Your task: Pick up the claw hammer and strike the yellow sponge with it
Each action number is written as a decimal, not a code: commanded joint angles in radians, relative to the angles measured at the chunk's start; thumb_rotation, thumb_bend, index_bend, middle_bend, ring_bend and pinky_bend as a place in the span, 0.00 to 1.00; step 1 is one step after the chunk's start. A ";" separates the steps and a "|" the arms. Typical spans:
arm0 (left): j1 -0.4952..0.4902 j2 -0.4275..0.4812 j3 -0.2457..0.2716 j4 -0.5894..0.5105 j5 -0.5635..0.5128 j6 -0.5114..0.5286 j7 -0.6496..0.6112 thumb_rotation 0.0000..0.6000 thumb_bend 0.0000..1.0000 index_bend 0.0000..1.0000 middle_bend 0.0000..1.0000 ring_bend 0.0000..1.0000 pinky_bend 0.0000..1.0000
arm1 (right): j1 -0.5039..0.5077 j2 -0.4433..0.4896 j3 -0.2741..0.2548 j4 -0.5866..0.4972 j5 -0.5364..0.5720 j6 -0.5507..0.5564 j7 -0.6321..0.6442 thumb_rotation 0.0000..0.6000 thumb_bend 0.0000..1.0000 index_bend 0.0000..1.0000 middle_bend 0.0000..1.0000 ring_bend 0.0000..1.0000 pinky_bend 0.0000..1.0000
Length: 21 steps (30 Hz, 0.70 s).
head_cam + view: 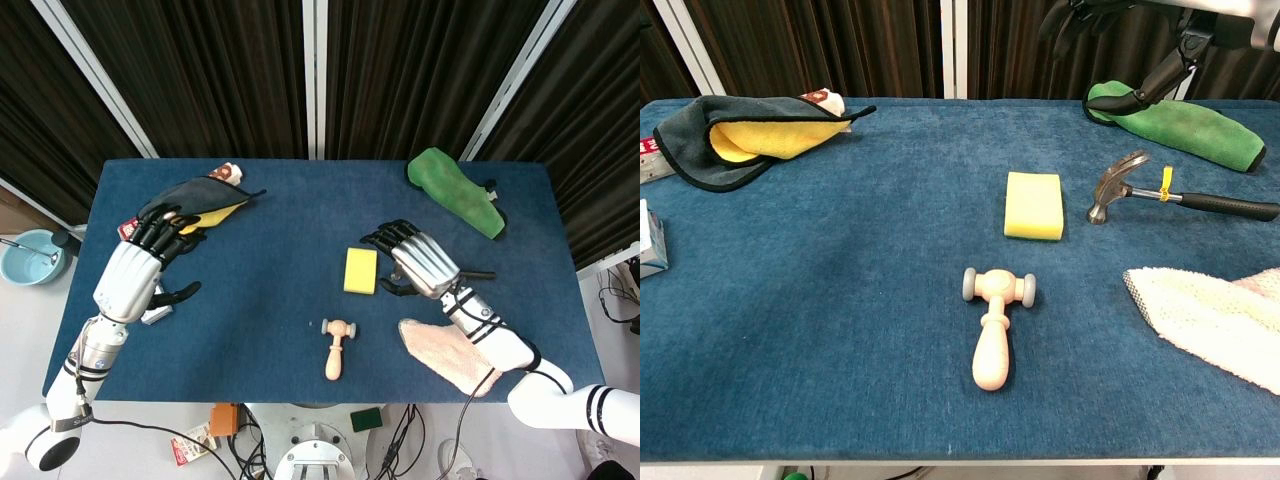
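The claw hammer (1160, 196) lies on the blue table, steel head toward the yellow sponge (1034, 205), black handle pointing right. In the head view my right hand (420, 262) hovers over it and covers all but the handle's end (482, 274). That hand holds nothing and its fingers are spread; in the chest view they hang at the top edge (1140, 85), above the hammer. The sponge (360, 270) lies just left of my right hand. My left hand (140, 262) is at the table's left side, fingers apart and empty.
A wooden toy mallet (337, 347) lies in front of the sponge. A pale towel (450, 355) is at the front right and a green cloth (455, 190) at the back right. A grey-and-yellow cloth (200, 205) lies at the back left, with a small box (648, 245) at the left edge.
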<state>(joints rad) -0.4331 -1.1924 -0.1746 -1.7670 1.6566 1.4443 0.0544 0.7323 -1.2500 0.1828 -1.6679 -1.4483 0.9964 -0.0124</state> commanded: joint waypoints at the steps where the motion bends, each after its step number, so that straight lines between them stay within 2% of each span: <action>1: 0.001 -0.001 0.002 0.001 -0.003 -0.001 -0.002 1.00 0.12 0.29 0.18 0.08 0.11 | 0.000 -0.005 -0.001 0.002 0.009 -0.001 -0.007 1.00 0.29 0.23 0.26 0.16 0.19; 3: 0.002 0.000 0.003 0.000 -0.007 -0.002 -0.002 1.00 0.12 0.29 0.18 0.08 0.11 | -0.001 -0.006 0.001 0.003 0.019 0.003 -0.023 1.00 0.28 0.23 0.26 0.16 0.19; 8: 0.013 0.004 0.015 0.000 -0.014 0.001 0.013 1.00 0.12 0.29 0.18 0.08 0.11 | -0.017 0.010 0.017 -0.023 0.114 0.013 -0.121 1.00 0.06 0.17 0.23 0.14 0.19; 10: 0.021 0.004 0.021 0.004 -0.024 0.001 0.021 1.00 0.12 0.29 0.18 0.08 0.11 | -0.023 0.028 0.022 -0.032 0.181 0.003 -0.172 1.00 0.02 0.14 0.21 0.13 0.19; 16: 0.041 -0.002 0.042 0.022 -0.039 0.001 0.024 1.00 0.12 0.29 0.18 0.08 0.11 | -0.030 0.010 -0.003 0.056 0.335 -0.058 -0.237 1.00 0.03 0.13 0.19 0.13 0.18; 21: 0.053 -0.010 0.052 0.036 -0.050 0.003 0.005 1.00 0.12 0.29 0.18 0.08 0.11 | -0.030 -0.039 -0.036 0.163 0.378 -0.112 -0.236 1.00 0.07 0.15 0.23 0.13 0.18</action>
<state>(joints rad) -0.3820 -1.2012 -0.1241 -1.7327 1.6075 1.4472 0.0613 0.7048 -1.2619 0.1667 -1.5509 -1.0907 0.9132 -0.2421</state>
